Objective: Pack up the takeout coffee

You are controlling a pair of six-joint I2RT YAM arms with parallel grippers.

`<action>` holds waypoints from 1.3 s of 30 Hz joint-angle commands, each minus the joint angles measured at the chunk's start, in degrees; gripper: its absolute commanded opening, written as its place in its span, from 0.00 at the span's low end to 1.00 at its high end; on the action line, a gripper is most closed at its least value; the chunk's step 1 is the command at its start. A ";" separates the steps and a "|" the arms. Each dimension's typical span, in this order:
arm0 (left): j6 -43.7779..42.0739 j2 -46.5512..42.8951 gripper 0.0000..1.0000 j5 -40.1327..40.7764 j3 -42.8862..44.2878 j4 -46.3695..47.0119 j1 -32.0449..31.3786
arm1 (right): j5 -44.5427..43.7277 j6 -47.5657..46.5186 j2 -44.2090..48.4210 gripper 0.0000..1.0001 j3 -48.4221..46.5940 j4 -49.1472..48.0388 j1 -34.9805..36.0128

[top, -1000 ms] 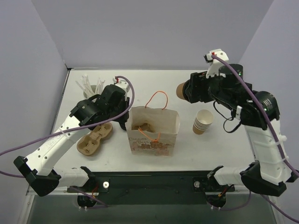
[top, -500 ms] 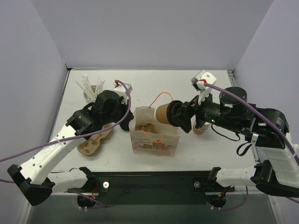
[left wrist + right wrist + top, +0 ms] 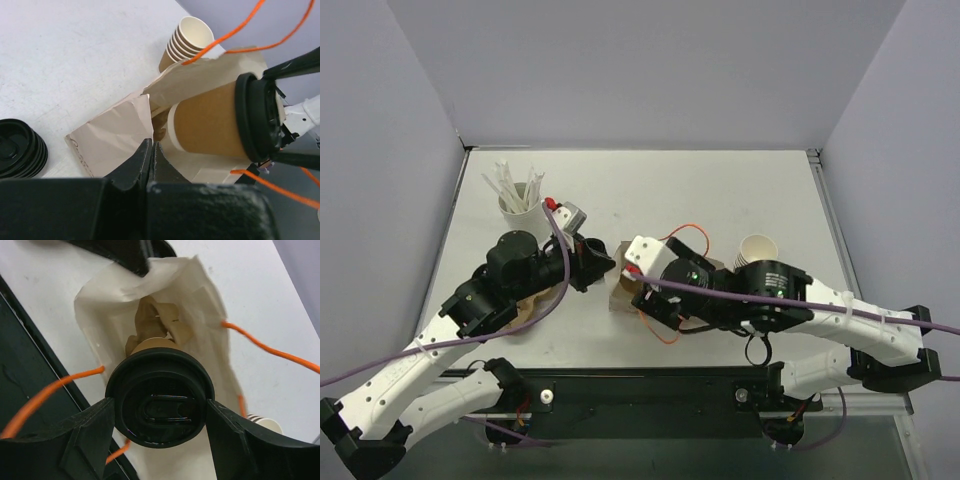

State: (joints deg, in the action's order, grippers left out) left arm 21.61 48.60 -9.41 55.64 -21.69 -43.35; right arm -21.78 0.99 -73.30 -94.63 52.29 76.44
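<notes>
Coffee: the coffee (image 3: 160,392) is at the mouth of the bag (image 3: 200,305). Its base is already past the rim and its black lid is outside.
Right gripper: the right gripper (image 3: 161,407) is clamped on the lid, one finger on each side.
Left gripper: the left gripper (image 3: 151,152) has its fingers pressed together. As far as I can tell they nip the bag's left rim and hold the mouth wide.
Key relation: the bag's hollow lies straight ahead of the right gripper, beyond the cup's base.
Long axis: the coffee's axis runs lid to base along the right gripper's own line, tilted towards the bag's floor.
Nearer arm: the right arm has the coffee. The left only touches the bag.
Inside bag: a brown pulp carrier (image 3: 155,322) sits deep in the bag, right under the cup's base. I'd guess the cup must settle into it.
Nearby: the cup stack (image 3: 187,42) stands just beyond the bag, and the loose lids (image 3: 20,147) lie on its other side.
Writing: I can read none. The lid shows only its sip slot.
</notes>
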 commanded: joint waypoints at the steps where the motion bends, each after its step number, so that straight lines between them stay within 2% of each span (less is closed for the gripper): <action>1: -2.18 -4.03 0.00 -7.02 -5.18 11.75 0.20 | -9.50 -1.70 -0.53 0.40 5.85 -0.35 5.81; 5: -2.71 -6.06 0.00 -9.31 -8.00 10.36 0.20 | -12.05 -0.99 -1.41 0.40 7.88 -1.49 9.07; 11: -3.06 -7.55 0.00 -10.90 -9.58 8.60 0.20 | -20.31 -0.47 -0.62 0.39 10.25 -6.14 8.99; 18: -4.03 -7.55 0.00 -9.66 -9.06 6.31 0.20 | -20.41 -0.47 0.52 0.39 11.75 -8.70 7.84; 21: -4.12 -7.82 0.00 -9.49 -8.88 6.14 0.20 | -20.41 -0.47 0.44 0.39 9.91 -8.87 7.76; 26: -4.99 -7.64 0.00 -8.70 -8.79 5.09 0.20 | -20.32 -0.47 0.79 0.39 1.31 -10.19 7.93; 34: -6.22 -6.85 0.00 -8.34 -7.39 4.20 0.29 | -20.84 -4.68 2.10 0.40 -9.78 -17.29 7.32; 38: -6.49 -7.38 0.00 -8.52 -8.26 4.20 0.20 | -21.46 -5.57 4.99 0.40 -8.82 -23.45 2.41; 39: -6.75 -7.55 0.00 -8.78 -8.26 3.94 0.20 | -20.94 -5.30 5.79 0.40 -7.60 -24.86 -1.70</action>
State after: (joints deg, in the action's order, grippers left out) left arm 16.45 41.69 -17.82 45.80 -17.04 -43.35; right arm -39.75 -2.24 -70.43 -102.78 34.68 81.82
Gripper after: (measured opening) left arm 0.022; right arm 0.675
